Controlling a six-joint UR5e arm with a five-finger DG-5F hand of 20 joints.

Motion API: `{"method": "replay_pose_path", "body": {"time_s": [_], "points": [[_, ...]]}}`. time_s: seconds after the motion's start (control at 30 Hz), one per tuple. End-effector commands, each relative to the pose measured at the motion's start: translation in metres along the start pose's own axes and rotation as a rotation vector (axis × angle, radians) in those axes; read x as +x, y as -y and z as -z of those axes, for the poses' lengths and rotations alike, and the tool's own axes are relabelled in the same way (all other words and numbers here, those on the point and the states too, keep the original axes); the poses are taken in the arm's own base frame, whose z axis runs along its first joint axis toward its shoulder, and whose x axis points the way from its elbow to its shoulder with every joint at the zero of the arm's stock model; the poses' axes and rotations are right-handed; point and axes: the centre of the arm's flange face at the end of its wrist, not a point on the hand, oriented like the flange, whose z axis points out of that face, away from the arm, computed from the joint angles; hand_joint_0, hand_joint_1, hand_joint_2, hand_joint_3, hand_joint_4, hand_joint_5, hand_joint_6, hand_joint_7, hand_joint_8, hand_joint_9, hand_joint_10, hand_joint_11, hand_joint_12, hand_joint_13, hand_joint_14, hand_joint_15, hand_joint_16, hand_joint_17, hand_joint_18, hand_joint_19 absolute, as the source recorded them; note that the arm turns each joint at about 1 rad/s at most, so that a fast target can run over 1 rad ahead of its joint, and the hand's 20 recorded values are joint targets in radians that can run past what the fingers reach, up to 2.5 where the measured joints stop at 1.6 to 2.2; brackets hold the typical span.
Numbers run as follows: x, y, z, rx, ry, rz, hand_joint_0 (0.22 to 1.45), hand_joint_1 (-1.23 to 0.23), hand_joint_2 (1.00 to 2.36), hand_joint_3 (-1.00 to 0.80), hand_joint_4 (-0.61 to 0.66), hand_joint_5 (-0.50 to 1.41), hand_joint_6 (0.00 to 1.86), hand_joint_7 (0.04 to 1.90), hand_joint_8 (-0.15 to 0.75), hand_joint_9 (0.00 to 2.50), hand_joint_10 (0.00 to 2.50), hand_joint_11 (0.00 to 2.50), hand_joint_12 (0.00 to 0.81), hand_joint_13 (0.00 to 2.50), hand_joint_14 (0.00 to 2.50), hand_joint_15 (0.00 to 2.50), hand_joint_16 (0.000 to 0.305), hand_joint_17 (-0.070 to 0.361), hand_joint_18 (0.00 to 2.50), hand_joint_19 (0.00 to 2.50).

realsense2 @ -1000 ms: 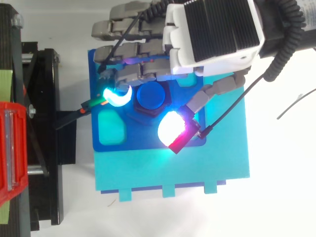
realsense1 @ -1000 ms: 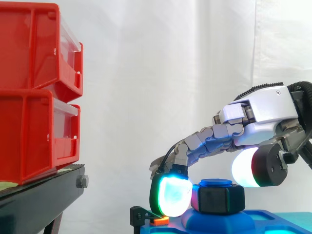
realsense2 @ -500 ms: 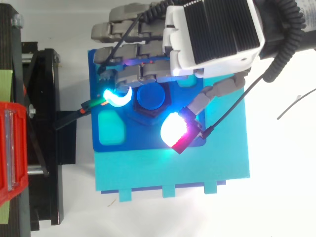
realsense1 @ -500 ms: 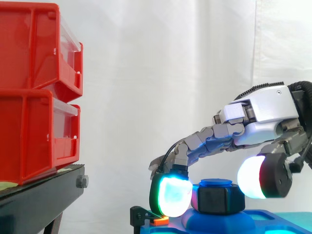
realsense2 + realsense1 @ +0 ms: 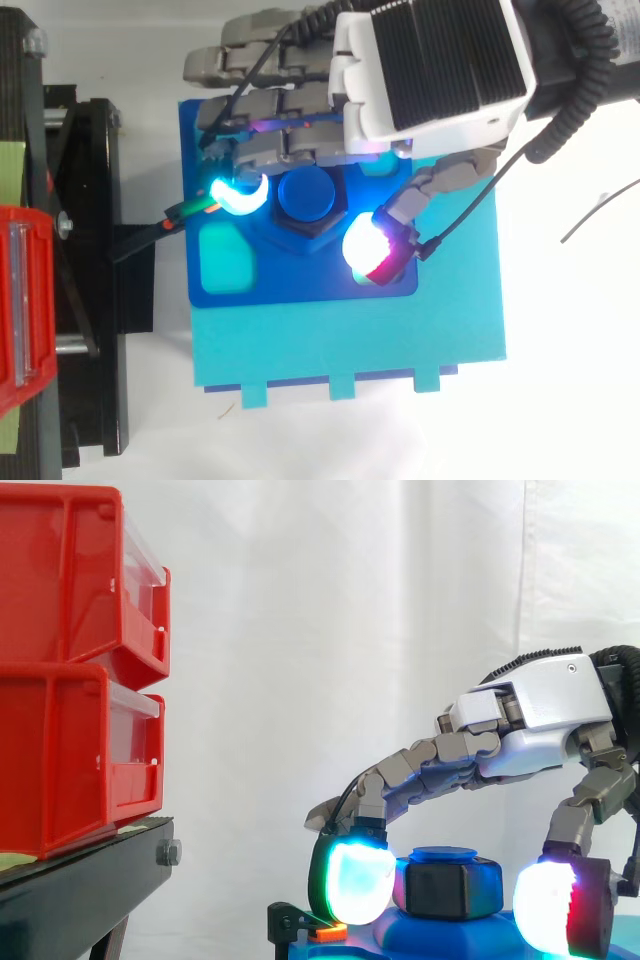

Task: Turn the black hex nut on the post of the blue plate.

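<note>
Now, robot hand (image 5: 535, 720): curling round black hex nut (image 5: 440, 890), fingertips open on either side of it
Nut: sitting on post (image 5: 310, 192) of blue plate (image 5: 232, 292)

There were two bins (image 5: 70, 590), one stand (image 5: 90, 880), one curtain (image 5: 330, 630), one blue plate (image 5: 300, 282), one teal board (image 5: 350, 340) under it, one post (image 5: 311, 194), one nut (image 5: 445, 888) and one hand (image 5: 540, 720).

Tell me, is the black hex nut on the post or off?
On: the black hex nut encircles the blue post, whose top stands above it.
</note>
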Motion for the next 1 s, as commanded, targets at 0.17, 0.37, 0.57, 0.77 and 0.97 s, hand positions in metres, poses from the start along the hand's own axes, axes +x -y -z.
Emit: {"method": "replay_pose_path", "body": {"time_s": [0.17,0.37,0.57,0.77,0.97], "points": [[-0.0004,0.0005,0.0001,0.0,0.002,0.0,0.45,-0.7,1.0,-0.5,0.22,-0.19,0.5,1.06,0.228,0.35,0.01,0.19,0.333,0.11,0.0,0.06,0.058,0.13,0.05,0.22],[-0.0007,0.0005,-0.0002,0.0,0.005,0.001,0.48,-0.72,1.0,-0.44,0.2,-0.18,0.5,1.09,0.217,0.34,0.01,0.18,0.322,0.1,0.0,0.06,0.055,0.123,0.03,0.22],[-0.0009,0.0002,-0.0005,-0.004,0.007,0.002,0.49,-0.77,1.01,-0.4,0.19,-0.18,0.5,1.1,0.209,0.33,0.01,0.2,0.315,0.1,0.0,0.07,0.054,0.121,0.03,0.23],[-0.0011,0.0003,-0.0007,-0.004,0.008,0.003,0.51,-0.8,1.01,-0.41,0.19,-0.19,0.5,1.11,0.206,0.33,0.01,0.2,0.309,0.11,0.0,0.06,0.053,0.119,0.05,0.22],[-0.0015,0.0002,-0.0011,-0.006,0.012,0.004,0.45,-0.78,1.0,-0.5,0.22,-0.19,0.5,1.1,0.223,0.34,0.01,0.21,0.329,0.12,0.0,0.07,0.057,0.129,0.07,0.22]]}}
